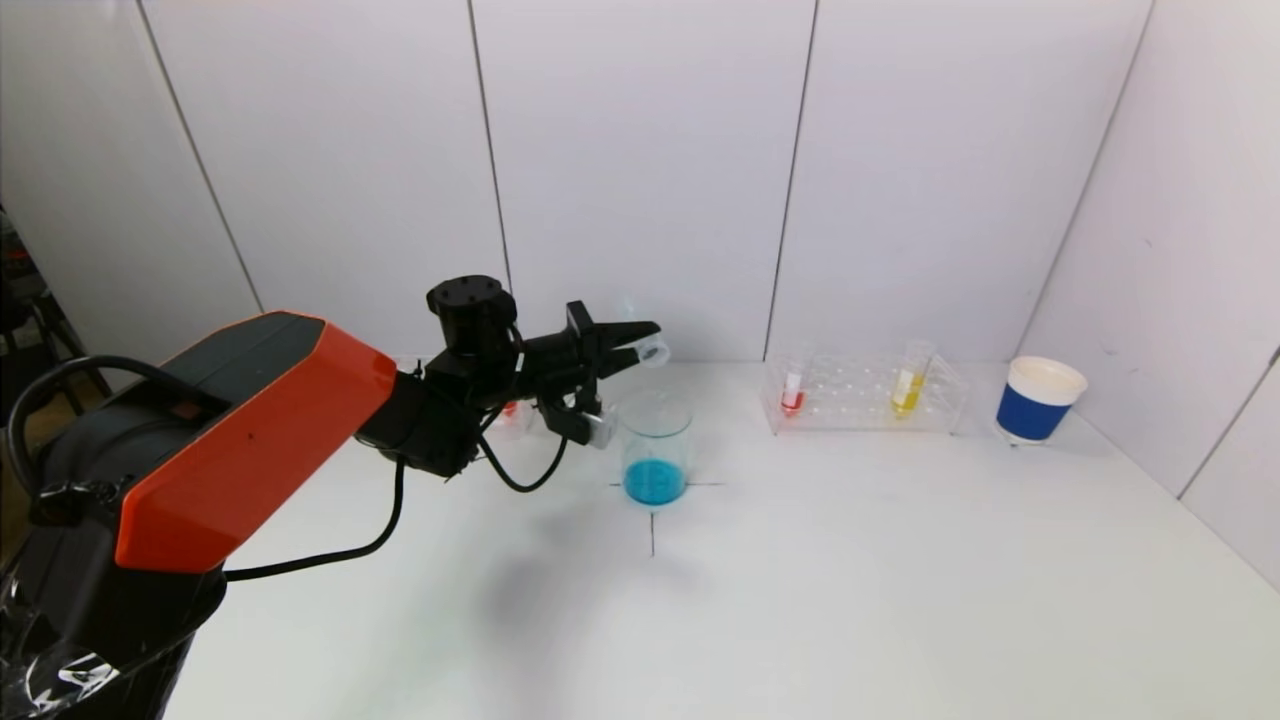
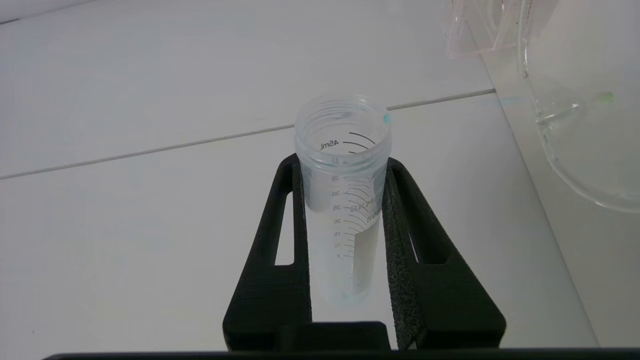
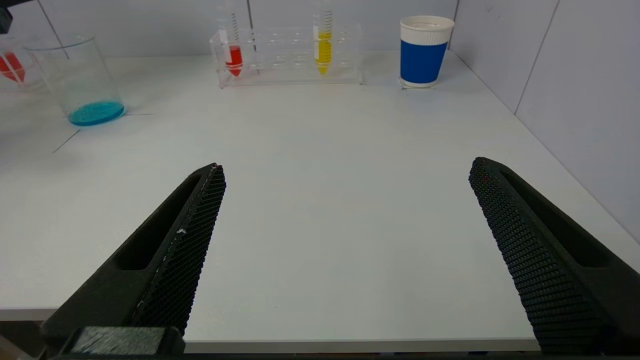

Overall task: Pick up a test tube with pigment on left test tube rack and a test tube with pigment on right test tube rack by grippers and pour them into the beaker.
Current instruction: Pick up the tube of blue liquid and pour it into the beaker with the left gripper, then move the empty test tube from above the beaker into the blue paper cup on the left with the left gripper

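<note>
The test tube (image 2: 343, 200) is in the left gripper (image 1: 640, 345), squeezed tight between its two black fingers (image 2: 280, 250). The tube looks empty now, with just a tiny blue drop at its rim and a faint blue tint at its tip. In the head view the tube is tipped over on its side, up in the air, with its open mouth pointing toward the right, above and a little behind the beaker (image 1: 655, 445). The beaker stands on the white table (image 1: 800, 580) where two thin black lines cross, and it has blue liquid at the bottom. Behind the left arm there is the left test tube rack (image 1: 512, 420), mostly hidden, with a bit of red showing. Off to the right, near the back wall, sits the right test tube rack (image 1: 865, 395). It holds a red tube (image 1: 792, 392) on its left end and a yellow tube (image 1: 910, 380) farther right, both standing up. Just beside that rack is a blue and white paper cup (image 1: 1038, 398). The right gripper (image 3: 345, 240) is held well above the table near the front edge of the table, well apart from the rack, with its fingers spread wide and nothing between them.
</note>
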You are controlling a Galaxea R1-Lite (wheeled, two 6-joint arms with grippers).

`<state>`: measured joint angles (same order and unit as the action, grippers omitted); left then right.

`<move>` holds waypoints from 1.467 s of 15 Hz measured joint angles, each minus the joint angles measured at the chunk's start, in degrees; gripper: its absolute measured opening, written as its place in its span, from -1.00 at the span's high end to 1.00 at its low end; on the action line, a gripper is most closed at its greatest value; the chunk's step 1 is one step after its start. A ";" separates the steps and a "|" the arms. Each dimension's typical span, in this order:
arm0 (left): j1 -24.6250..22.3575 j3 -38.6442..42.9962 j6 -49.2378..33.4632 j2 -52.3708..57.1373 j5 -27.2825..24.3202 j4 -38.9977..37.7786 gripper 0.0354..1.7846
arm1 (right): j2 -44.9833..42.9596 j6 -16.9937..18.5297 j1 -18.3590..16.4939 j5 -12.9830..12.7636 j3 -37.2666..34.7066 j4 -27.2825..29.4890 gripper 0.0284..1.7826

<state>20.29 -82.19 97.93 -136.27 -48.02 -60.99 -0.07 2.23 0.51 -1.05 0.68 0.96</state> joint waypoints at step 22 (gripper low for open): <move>0.16 3.08 -21.71 4.32 14.70 9.59 0.53 | 0.00 0.02 0.00 0.00 0.00 -0.02 -0.99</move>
<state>20.44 -79.10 76.22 -131.95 -33.32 -51.40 -0.07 2.26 0.51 -1.05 0.68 0.94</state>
